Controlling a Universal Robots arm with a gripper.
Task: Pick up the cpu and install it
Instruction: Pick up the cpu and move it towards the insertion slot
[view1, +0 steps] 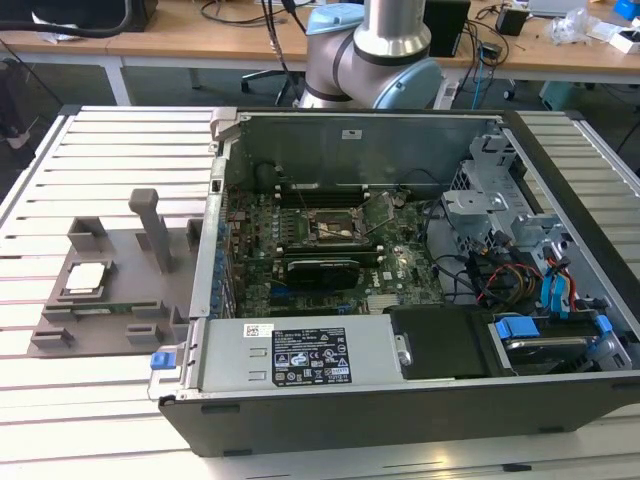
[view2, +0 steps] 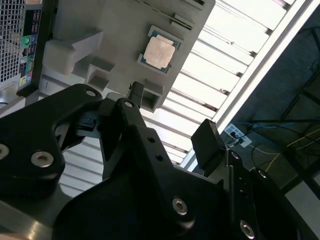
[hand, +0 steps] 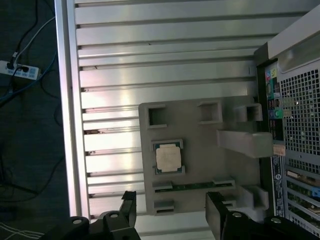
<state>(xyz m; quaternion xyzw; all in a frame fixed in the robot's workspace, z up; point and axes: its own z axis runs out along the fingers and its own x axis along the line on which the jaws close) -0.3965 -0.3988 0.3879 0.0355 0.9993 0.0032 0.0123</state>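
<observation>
Jaws, partly cut off in the first wrist view, gape wide, empty; cpu (hand: 167, 157) lies apart, on plate (hand: 200, 145).

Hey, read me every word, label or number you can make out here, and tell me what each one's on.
No text here can be read for quoting.
Large white label on the grey metal cover in the computer: print too small to read.
Small white sticker beside it: too small.
cpu lid: no legible marking.
</observation>
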